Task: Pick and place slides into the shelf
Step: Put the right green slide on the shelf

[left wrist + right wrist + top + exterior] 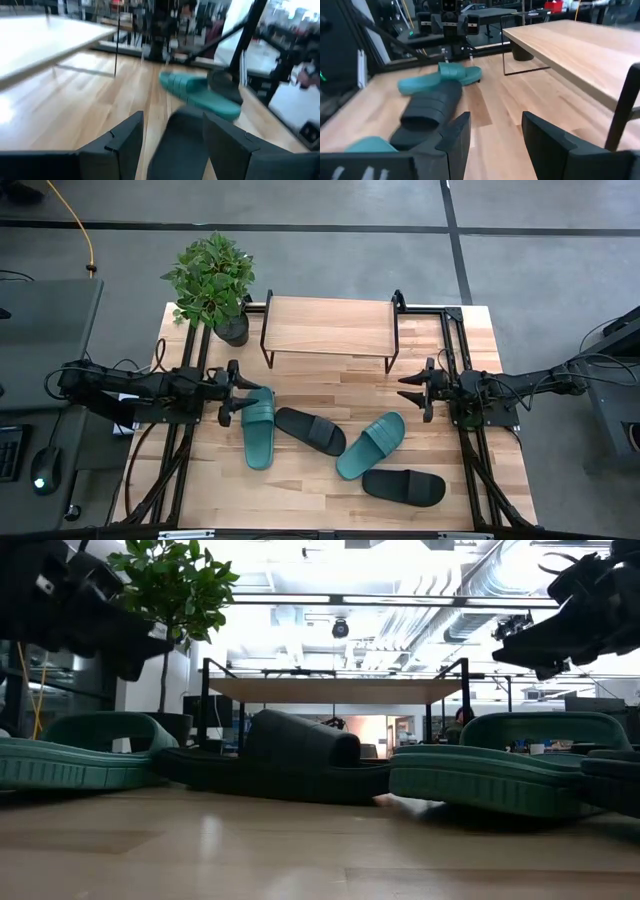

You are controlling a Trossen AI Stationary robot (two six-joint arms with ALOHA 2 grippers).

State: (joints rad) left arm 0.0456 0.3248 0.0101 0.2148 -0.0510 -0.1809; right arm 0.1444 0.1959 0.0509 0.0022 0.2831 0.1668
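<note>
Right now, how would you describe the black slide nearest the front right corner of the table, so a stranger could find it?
Start at the small wooden shelf at the back of the table, then come forward and to the right. Past the slanted green slide lies a black slide. Like the other black slide, it lies right up against a green one, but it sits closest to the front edge.

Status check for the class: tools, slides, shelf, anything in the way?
Left tool open, over a teal slide. Right tool open, empty. Four slides on table, none in shelf. Plant beside shelf, not blocking.

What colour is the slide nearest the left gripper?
Teal green; the slide shows best in the high view.
</note>
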